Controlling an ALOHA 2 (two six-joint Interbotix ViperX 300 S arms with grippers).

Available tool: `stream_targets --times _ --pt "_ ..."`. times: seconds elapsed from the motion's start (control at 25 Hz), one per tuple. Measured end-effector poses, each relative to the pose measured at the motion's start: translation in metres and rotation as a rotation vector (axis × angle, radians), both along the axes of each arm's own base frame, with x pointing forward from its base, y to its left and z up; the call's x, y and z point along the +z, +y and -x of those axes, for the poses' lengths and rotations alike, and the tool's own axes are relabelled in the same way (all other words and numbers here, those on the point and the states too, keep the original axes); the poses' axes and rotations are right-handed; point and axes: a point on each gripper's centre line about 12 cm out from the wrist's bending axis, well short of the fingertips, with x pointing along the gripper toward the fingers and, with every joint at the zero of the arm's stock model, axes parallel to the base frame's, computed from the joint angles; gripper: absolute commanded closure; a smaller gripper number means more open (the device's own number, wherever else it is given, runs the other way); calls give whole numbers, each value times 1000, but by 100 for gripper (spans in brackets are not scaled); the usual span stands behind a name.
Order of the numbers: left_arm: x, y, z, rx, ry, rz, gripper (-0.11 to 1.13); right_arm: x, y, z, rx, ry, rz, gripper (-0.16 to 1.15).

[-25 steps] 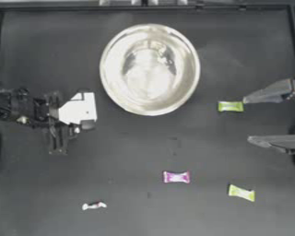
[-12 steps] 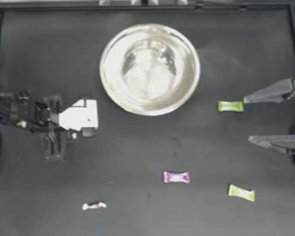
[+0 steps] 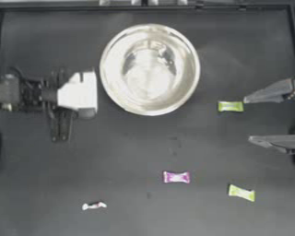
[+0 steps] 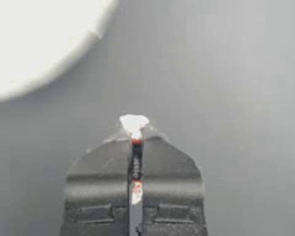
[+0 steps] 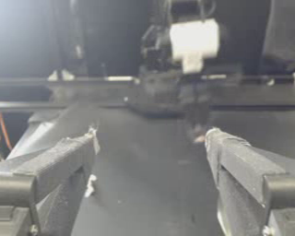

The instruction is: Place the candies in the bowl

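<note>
The bowl (image 3: pixel 116 90), large and shiny, stands at the table's far middle. My left gripper (image 3: pixel 86 109) hovers just left of it, mostly hidden under its wrist block in the top view. In the left wrist view the left gripper (image 4: pixel 136 138) is shut on a white candy (image 4: pixel 134 123), with the bowl's rim (image 4: pixel 33 41) close by. On the table lie a yellow-green candy (image 3: pixel 230 106) right of the bowl, a pink candy (image 3: pixel 176 177), another yellow-green candy (image 3: pixel 241 192) and a white candy (image 3: pixel 94 205) near the front. My right gripper (image 3: pixel 261 117) is parked open at the right edge.
A raised black frame (image 3: pixel 147 7) borders the dark table. From the right wrist view, the right gripper (image 5: pixel 150 152) looks across the table at the left arm (image 5: pixel 190 41) farther off.
The left gripper, holding the white candy, dipped slightly towards the front, then moved towards the far side, alongside the bowl. The right arm and the loose candies stayed put.
</note>
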Motion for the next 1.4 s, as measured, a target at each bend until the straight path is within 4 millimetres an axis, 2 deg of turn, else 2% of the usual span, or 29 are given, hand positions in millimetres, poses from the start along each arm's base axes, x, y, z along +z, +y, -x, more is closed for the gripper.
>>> stream_targets --times 0.12,0.24,0.56,0.76,0.88,1.0,1.2,1.24,1.28,1.4 --pt "24 18 -11 -2 -53 -53 89 0 0 0 0 2 -2 -1" --pt "33 37 -24 0 -64 -90 89 0 0 0 0 0 0 -1" --pt "12 88 -71 -4 -76 -154 89 0 0 0 0 1 -3 -1" --pt "-7 108 -90 13 -67 -153 89 0 0 0 0 2 -2 -1" --pt "-18 114 -98 13 -56 -149 85 -1 0 0 0 1 -3 -1" --pt "-24 116 -103 -2 -49 -157 67 -1 0 0 0 3 -3 -1" --pt "-30 118 -110 -3 -48 -149 4 -2 0 1 -1 6 -5 -1" --pt "-31 120 -111 4 -51 -142 -4 -2 0 1 -1 6 -5 -1" --pt "-32 120 -112 8 -55 -137 -7 -3 0 1 -1 6 -6 -1" --pt "-30 121 -115 16 -75 -130 5 -4 0 3 -1 5 -6 -1"
